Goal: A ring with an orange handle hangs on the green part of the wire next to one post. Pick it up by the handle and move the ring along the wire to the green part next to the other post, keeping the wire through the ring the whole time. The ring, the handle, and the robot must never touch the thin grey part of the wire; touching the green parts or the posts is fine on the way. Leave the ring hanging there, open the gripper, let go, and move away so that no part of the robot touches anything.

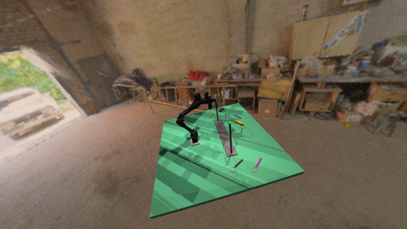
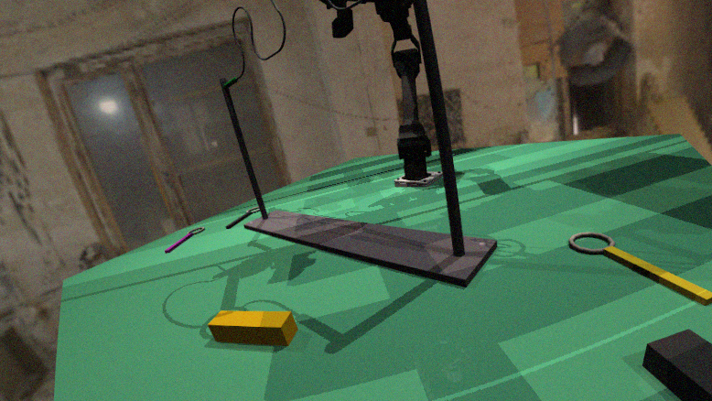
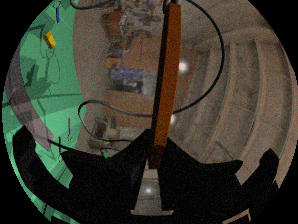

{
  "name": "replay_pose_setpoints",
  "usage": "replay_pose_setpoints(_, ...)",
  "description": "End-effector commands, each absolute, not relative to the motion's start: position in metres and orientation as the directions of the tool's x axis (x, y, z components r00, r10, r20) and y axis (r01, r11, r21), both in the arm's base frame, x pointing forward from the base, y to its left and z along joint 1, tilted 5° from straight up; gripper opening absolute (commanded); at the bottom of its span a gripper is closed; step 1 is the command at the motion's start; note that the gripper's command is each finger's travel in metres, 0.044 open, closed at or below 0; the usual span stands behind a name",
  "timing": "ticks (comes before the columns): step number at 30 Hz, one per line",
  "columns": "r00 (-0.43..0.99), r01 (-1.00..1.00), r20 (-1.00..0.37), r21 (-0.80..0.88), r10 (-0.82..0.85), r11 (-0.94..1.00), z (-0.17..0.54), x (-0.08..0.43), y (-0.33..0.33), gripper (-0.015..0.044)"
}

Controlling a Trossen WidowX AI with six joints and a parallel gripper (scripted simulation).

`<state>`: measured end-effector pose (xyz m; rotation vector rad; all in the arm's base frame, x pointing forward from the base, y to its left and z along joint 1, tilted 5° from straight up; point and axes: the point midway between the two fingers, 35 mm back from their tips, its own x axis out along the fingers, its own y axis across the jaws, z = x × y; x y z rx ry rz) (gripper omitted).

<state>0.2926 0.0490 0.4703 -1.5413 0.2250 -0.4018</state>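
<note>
My gripper is shut on the orange handle, high up near the top of the far post. The handle points up from the fingers. The ring is at its upper end, small in the top view and mostly cut off in the wrist view; whether it touches the wire cannot be told. The grey wire curves in loops between the posts. A green part is at the other post. The gripper's tips are out of view in the exterior view.
The posts stand on a dark base board. Around it lie a yellow block, a yellow-handled ring, a blue-handled one, a magenta-handled one and a dark-handled one. A dark block is at right.
</note>
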Motion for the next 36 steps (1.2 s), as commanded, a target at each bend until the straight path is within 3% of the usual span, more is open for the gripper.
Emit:
replay_pose_setpoints(1,0.915,0.114,0.133,-0.991,-0.38,-0.071,0.4709,0.2914,0.0482,-0.015)
replay_pose_setpoints(21,0.911,0.135,0.238,-0.945,-0.338,-0.299,0.4783,0.2914,0.0488,-0.015)
replay_pose_setpoints(36,0.909,0.14,0.261,-0.926,-0.326,-0.351,0.4726,0.2917,0.046,-0.015)
